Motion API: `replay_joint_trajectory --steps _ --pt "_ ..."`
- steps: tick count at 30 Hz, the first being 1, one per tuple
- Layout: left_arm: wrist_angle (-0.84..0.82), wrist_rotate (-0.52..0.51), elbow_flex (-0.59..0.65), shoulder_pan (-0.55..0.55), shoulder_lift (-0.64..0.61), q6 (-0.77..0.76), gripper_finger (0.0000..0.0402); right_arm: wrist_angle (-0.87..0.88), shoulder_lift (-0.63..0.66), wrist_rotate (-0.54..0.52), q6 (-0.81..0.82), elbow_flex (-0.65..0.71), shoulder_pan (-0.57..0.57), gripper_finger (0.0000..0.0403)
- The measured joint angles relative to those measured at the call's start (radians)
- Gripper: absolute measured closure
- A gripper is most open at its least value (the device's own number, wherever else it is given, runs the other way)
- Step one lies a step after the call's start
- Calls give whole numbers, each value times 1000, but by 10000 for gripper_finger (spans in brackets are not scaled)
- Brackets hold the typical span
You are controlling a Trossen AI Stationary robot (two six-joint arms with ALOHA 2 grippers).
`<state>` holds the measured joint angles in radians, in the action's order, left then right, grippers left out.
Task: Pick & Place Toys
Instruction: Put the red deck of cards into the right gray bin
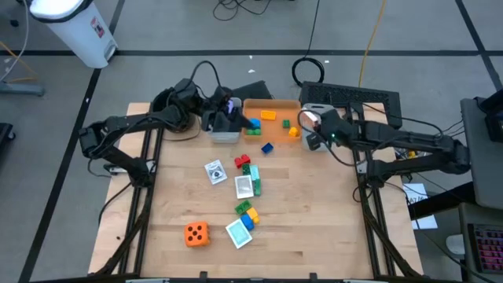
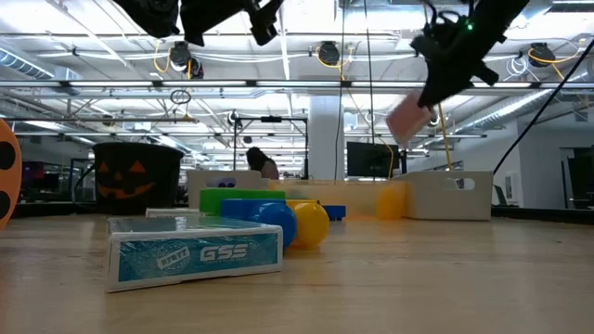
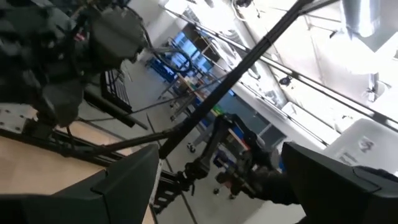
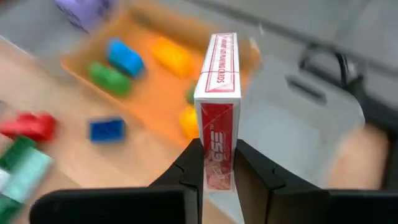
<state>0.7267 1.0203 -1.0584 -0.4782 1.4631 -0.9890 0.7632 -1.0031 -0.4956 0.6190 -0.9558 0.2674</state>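
My right gripper [image 4: 219, 152] is shut on a red card box [image 4: 219, 81], high over the grey bin just right of the orange bin [image 1: 277, 104]. The bin holds blue, green and yellow bricks [image 4: 124, 56]. My left gripper [image 1: 224, 110] hangs open and empty above the grey bin [image 1: 224, 134], next to the purple die [image 1: 233, 104]. An orange die [image 1: 196, 233], a teal card box [image 1: 240, 232], white cards [image 1: 214, 171] and loose bricks [image 1: 247, 211] lie flat on the wooden table. My right gripper pinches the card box's two broad faces at one short end [image 4: 217, 171], between its two fingers. The fingers slant down from the table's right side. The box stands on edge, sticks out past the fingertips and hangs clear of the bin and table.
A black pot with an orange face [image 2: 135, 176] stands at the table's far left corner. A blue brick [image 1: 267, 147] lies just in front of the orange bin. A dark keyboard-like device [image 1: 354, 96] sits behind the right arm. Bare wood shows on the table's right half.
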Motion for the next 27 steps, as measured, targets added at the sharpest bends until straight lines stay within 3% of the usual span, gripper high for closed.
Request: replay_joint_trajectory --steps 5,12,21,27 --pt "-2 -74 0 0 0 24 57 127 -9 83 69 0 95 359" --pt "-1 -165 0 0 0 42 57 123 -9 252 -11 0 266 359" --pt "-1 -184 0 1 0 38 57 76 -9 502 0 0 467 359" --pt "-1 -184 0 1 0 19 57 102 -14 570 -4 0 551 360"
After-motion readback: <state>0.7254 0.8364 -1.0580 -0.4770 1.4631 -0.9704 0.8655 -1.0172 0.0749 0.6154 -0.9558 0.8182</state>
